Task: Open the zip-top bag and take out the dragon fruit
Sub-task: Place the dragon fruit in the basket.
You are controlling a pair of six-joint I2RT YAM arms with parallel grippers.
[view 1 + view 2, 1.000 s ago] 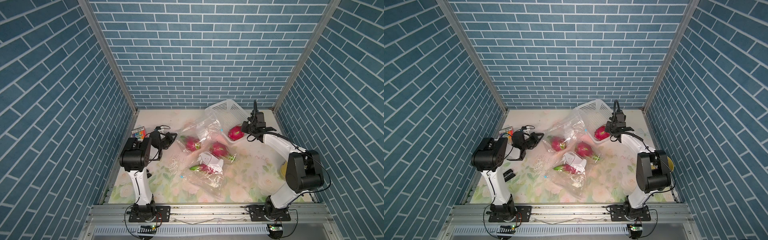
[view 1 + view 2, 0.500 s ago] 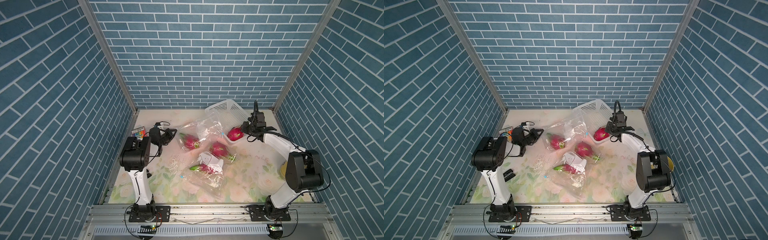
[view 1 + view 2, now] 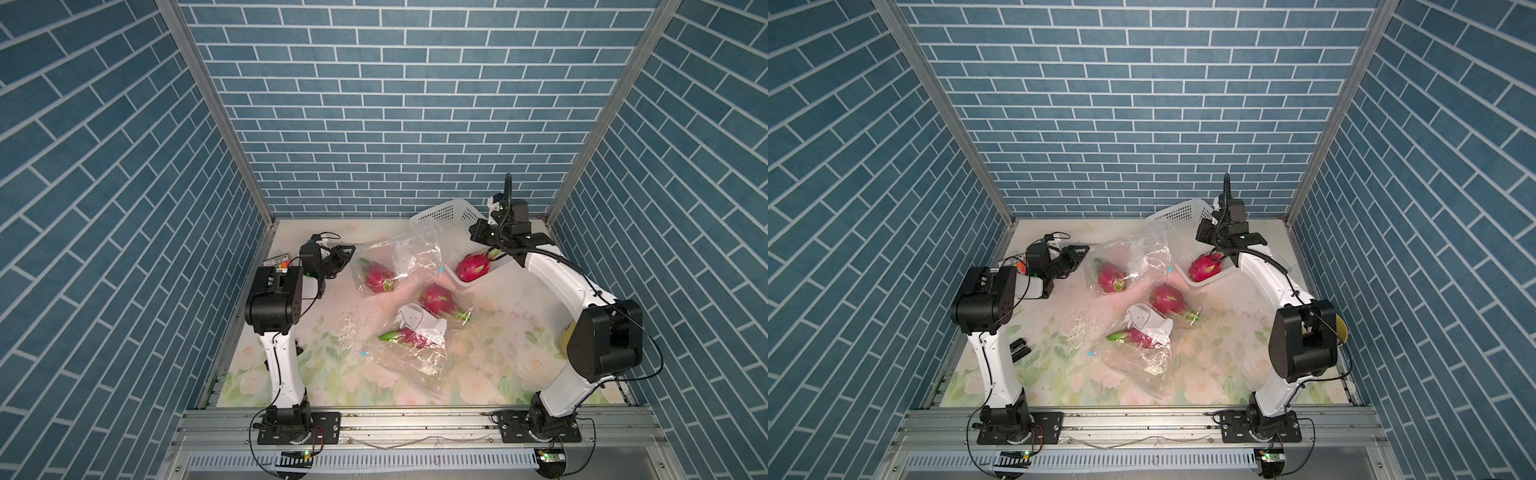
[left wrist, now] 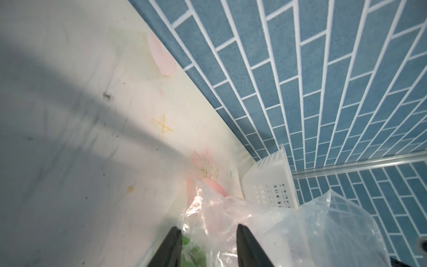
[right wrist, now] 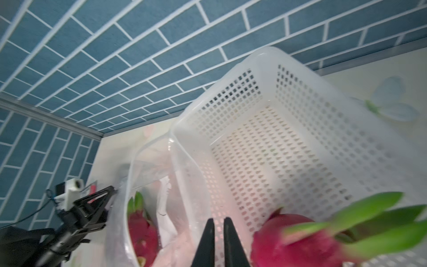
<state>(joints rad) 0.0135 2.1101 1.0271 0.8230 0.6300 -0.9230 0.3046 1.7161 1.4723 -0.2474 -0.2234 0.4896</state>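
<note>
A: Left gripper (image 3: pixel 343 255)?
B: Logged at 10 o'clock on the mat (image 3: pixel 519 353). Jaws are held partway apart. In the wrist view, bag (image 4: pixel 265 222) film is seen just beyond the fingertips (image 4: pixel 175 232). Nothing appears clamped, though contact with so clear a film cannot be ruled out.
A: Right gripper (image 5: pixel 218 222)?
B: It is placed over the basket (image 3: pixel 436 209) at 1 o'clock. Fingers are drawn almost together, with nothing between them.
A: Fruit (image 3: pixel 471 267)?
B: It is found lying in the basket's near corner, just beside the right gripper and out of the bag (image 3: pixel 415 253). A second fruit (image 3: pixel 376 277) is enclosed in that bag at 12 o'clock. The bag's far edge is leaned against the basket wall. A third fruit (image 3: pixel 436 299) is noted in a clear bag at centre.
</note>
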